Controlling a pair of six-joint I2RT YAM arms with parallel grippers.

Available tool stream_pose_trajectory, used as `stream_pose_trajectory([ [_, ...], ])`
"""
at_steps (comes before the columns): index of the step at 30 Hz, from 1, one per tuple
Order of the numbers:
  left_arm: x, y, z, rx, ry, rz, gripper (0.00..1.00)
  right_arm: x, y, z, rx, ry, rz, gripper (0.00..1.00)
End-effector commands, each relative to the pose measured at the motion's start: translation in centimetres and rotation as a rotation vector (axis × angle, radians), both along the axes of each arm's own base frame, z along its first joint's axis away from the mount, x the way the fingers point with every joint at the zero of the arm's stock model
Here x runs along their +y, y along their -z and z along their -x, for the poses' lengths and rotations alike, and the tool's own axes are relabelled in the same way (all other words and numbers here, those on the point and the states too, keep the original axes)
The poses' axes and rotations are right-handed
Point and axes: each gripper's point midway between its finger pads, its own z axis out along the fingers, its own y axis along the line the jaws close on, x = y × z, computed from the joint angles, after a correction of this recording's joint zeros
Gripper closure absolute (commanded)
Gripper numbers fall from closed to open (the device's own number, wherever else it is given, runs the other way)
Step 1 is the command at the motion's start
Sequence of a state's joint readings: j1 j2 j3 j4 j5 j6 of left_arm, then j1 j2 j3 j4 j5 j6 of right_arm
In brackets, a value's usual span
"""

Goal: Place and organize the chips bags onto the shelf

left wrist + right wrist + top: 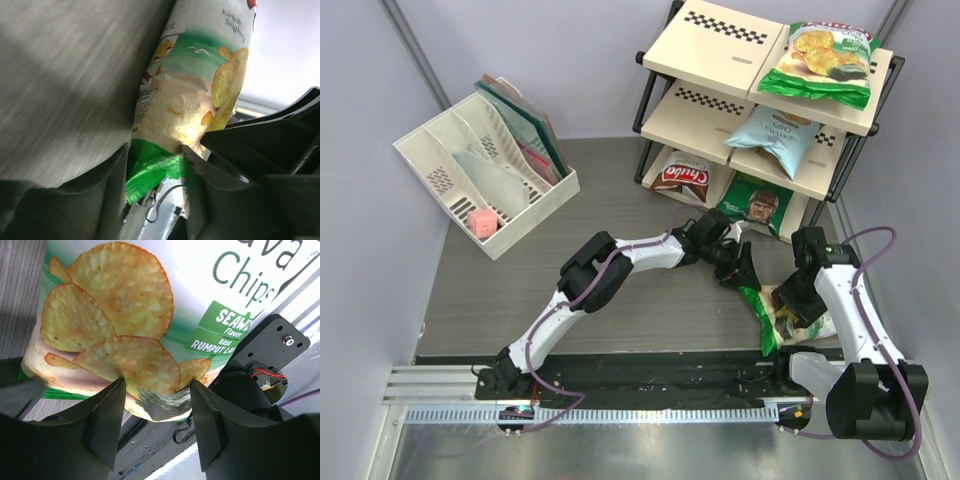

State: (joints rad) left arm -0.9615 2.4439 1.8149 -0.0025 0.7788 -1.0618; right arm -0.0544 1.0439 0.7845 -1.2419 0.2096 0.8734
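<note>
A green-and-white chips bag stands tilted on the table at the front right, between my two grippers. My left gripper reaches in from the left; in its wrist view the fingers close on the bag's green crimped end, gripper. My right gripper comes from the right and pinches the crumpled lower edge of the bag, gripper. The shelf stands at the back right. It holds another green-and-white bag on top, a light blue bag on the middle tier and a brown bag at the bottom.
A dark green packet leans on the shelf's bottom tier, just behind the left gripper. A white slotted organizer with a pink cube and flat panels sits at the back left. The black base rail runs along the near edge.
</note>
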Motion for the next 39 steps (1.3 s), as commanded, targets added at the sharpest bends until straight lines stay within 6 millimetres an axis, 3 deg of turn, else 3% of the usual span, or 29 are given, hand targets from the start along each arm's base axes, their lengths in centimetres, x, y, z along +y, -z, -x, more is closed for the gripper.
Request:
stream_pose_trajectory([
  [1, -1.7, -1.1, 1.4, 0.014, 0.027, 0.083, 0.67, 0.1, 0.2, -0.8, -0.026, -0.026, -0.008, 0.42],
  [3, -1.8, -1.3, 1.5, 0.031, 0.021, 0.097, 0.86, 0.3, 0.0, -1.1, -0.042, -0.022, -0.023, 0.42],
  [6, -1.3, -1.7, 1.8, 0.036, 0.026, 0.102, 1.0, 0.9, 0.0, -1.8, -0.081, -0.009, -0.055, 0.42],
  [11, 0.6, -2.1, 1.5, 0.045, 0.018, 0.068, 1.0, 1.3, -0.2, -2.8, -0.109, -0.011, -0.077, 0.42],
  [14, 4.0, -1.9, 0.3, 0.047, -0.028, 0.011, 1.0, 0.8, -1.4, -4.1, -0.152, -0.017, -0.05, 0.41],
  [16, 7.5, -2.0, -0.9, 0.039, -0.046, -0.023, 1.0, 0.3, -2.5, -5.3, -0.186, -0.022, -0.026, 0.41],
  [18, 11.0, -0.8, -0.2, 0.083, -0.033, -0.098, 1.0, 0.2, -2.9, -6.1, -0.199, -0.021, -0.022, 0.41],
  [19, 12.7, -1.9, -1.2, 0.062, -0.05, -0.106, 1.0, 0.2, -3.1, -6.6, -0.211, -0.021, -0.021, 0.41],
  [20, 15.1, -0.7, 0.0, 0.06, -0.008, -0.182, 1.0, 0.3, -3.0, -6.8, -0.206, -0.019, -0.029, 0.41],
  [23, 19.9, -0.7, 0.6, 0.002, 0.025, -0.304, 1.0, 0.6, -2.9, -7.5, -0.221, -0.001, -0.047, 0.41],
  [25, 21.6, -2.0, 0.9, -0.019, 0.022, -0.31, 1.0, 0.9, -2.7, -7.8, -0.226, 0.008, -0.066, 0.41],
  [31, 27.6, -2.6, 2.2, 0.003, -0.075, -0.4, 1.0, 1.3, -2.4, -8.6, -0.252, 0.017, -0.09, 0.42],
  [32, 28.8, -2.9, 3.0, 0.007, -0.097, -0.42, 1.0, 1.7, -2.4, -8.7, -0.259, 0.015, -0.109, 0.42],
  [34, 30.5, -3.2, 2.7, 0.02, -0.175, -0.444, 1.0, 2.5, -2.5, -9.6, -0.31, -0.01, -0.156, 0.45],
  [35, 31.7, -2.5, 3.1, 0.037, -0.212, -0.486, 1.0, 3.7, -2.7, -9.9, -0.335, -0.027, -0.22, 0.46],
  [36, 32.8, -3.3, 2.7, 0.014, -0.269, -0.487, 1.0, 4.1, -2.4, -9.8, -0.343, -0.017, -0.246, 0.48],
  [38, 35.3, -1.8, 3.3, 0.035, -0.359, -0.613, 1.0, 4.9, -2.7, -10.5, -0.4, -0.023, -0.292, 0.49],
  [39, 35.5, -1.9, 3.7, 0.033, -0.377, -0.612, 1.0, 5.6, -2.2, -10.1, -0.389, -0.019, -0.329, 0.49],
])
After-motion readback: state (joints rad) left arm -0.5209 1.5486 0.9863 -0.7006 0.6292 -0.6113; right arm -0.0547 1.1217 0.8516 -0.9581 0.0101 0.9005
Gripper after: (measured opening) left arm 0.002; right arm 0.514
